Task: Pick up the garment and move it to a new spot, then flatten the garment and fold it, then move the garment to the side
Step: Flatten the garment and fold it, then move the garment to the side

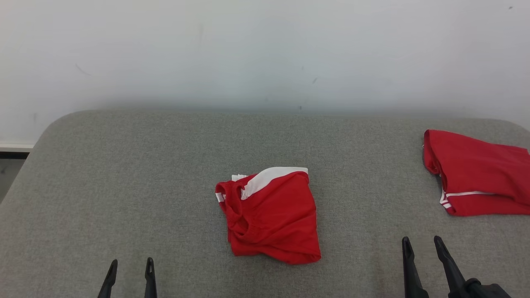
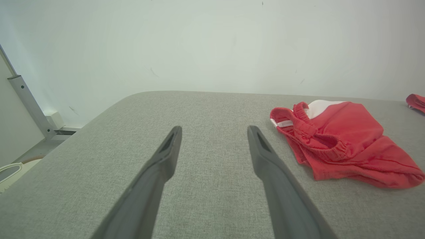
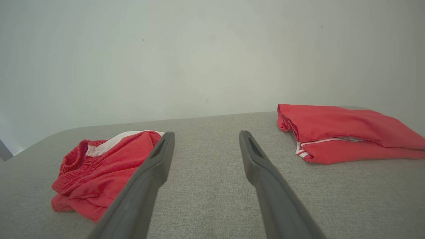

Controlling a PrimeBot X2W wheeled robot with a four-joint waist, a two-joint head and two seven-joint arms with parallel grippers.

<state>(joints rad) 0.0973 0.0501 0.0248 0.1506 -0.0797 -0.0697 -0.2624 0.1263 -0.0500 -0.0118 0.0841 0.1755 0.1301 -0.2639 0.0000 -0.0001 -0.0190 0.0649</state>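
From the head view, the crumpled red garment (image 1: 271,217) lies mid-way across the grey table (image 1: 124,186), farther off than the left gripper (image 1: 132,260) at near left and the right gripper (image 1: 421,238) at near right, both with fingers apart and holding nothing. In the left wrist view it sits to the right of the spread fingers, with bare surface running left to the table's rounded far corner. In the right wrist view it sits left of the fingers, a folded red cloth (image 3: 348,132) lies at the far right edge, and open surface separates the two.
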